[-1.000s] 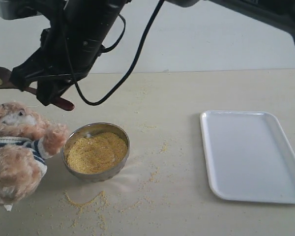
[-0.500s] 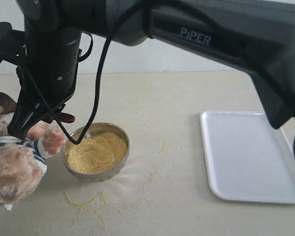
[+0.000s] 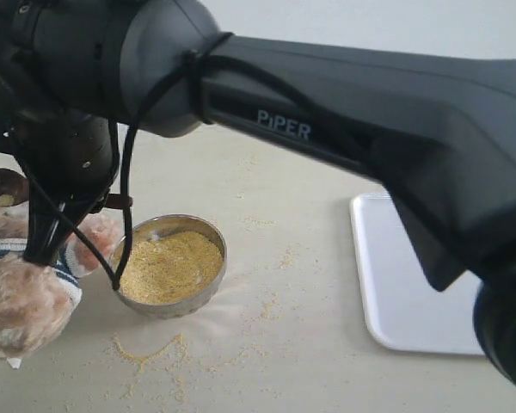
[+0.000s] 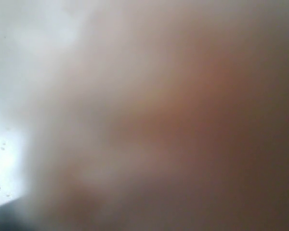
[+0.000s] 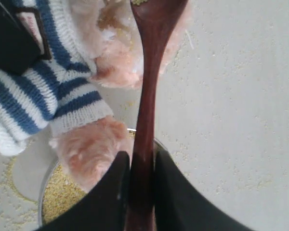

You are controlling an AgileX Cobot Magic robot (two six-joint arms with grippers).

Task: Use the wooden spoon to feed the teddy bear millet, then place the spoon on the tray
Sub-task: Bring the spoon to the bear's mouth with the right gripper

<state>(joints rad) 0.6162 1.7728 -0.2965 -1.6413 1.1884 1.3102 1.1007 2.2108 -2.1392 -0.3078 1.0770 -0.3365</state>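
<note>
My right gripper (image 5: 141, 161) is shut on the handle of the dark wooden spoon (image 5: 147, 96). The spoon's bowl (image 3: 2, 187) carries a little millet and hangs at the far left, just over the teddy bear (image 3: 26, 297). The bear's head is hidden behind my right arm. Its striped shirt (image 5: 62, 86) and one paw show beside the spoon. More millet (image 3: 169, 265) fills the steel bowl (image 3: 221, 249). The white tray (image 3: 396, 284) lies at the right, partly covered by the arm. The left wrist view is a brown blur. A black part (image 5: 9, 38) rests against the bear's shirt.
Stray grains (image 3: 155, 353) lie scattered on the table in front of the bowl and between the bowl and the tray. My right arm (image 3: 327, 129) spans the whole scene from right to left, above the bowl.
My right arm has swung lower and nearer, now covering the bear's head and part of the tray. The spoon's bowl has dropped toward the bear's face.
</note>
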